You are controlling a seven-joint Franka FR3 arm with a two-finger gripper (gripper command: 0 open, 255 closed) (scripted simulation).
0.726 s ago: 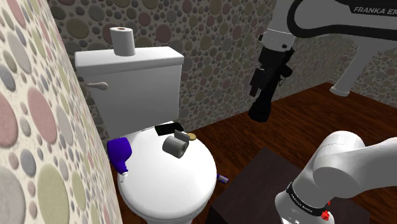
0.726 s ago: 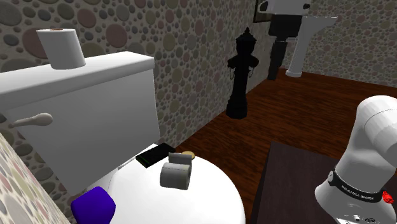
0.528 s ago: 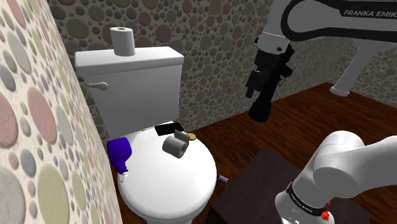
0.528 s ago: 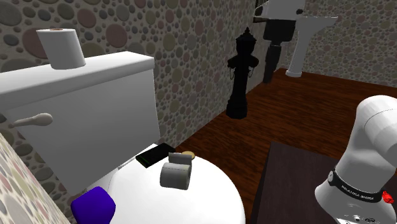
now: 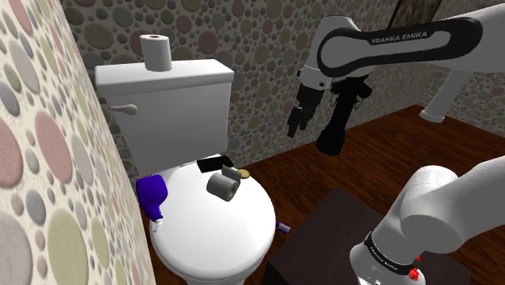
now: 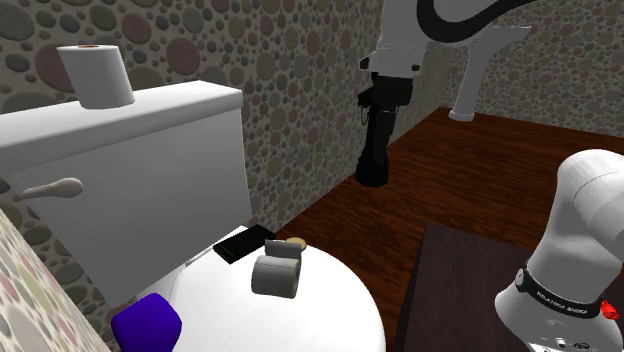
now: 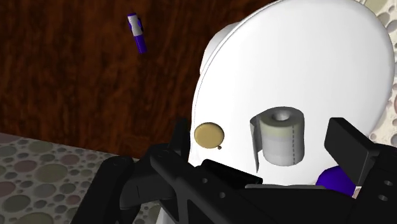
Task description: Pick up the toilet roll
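A grey toilet roll (image 5: 223, 185) (image 6: 275, 275) lies on its side on the white toilet lid (image 5: 218, 227), near the tank. A second, white roll (image 5: 155, 53) (image 6: 96, 75) stands upright on the tank top. My black gripper (image 5: 295, 127) (image 6: 383, 98) hangs in the air well above the floor, off toward the shoulder view's right of the toilet. In the wrist view the gripper (image 7: 262, 130) is open, its fingers (image 7: 347, 143) standing wide apart with the lying roll (image 7: 280, 137) far below, framed between them.
On the lid beside the roll lie a black flat slab (image 5: 213, 163) and a tan disc (image 5: 234, 173) (image 7: 209, 134). A purple object (image 5: 151, 193) sits at the lid's edge. A black post (image 5: 330, 133) stands by the wall, and a small purple item (image 7: 137, 32) lies on the wooden floor.
The arm has swung toward the shoulder view's left, carrying the gripper away from the black post and nearer the toilet. The rolls have not moved.
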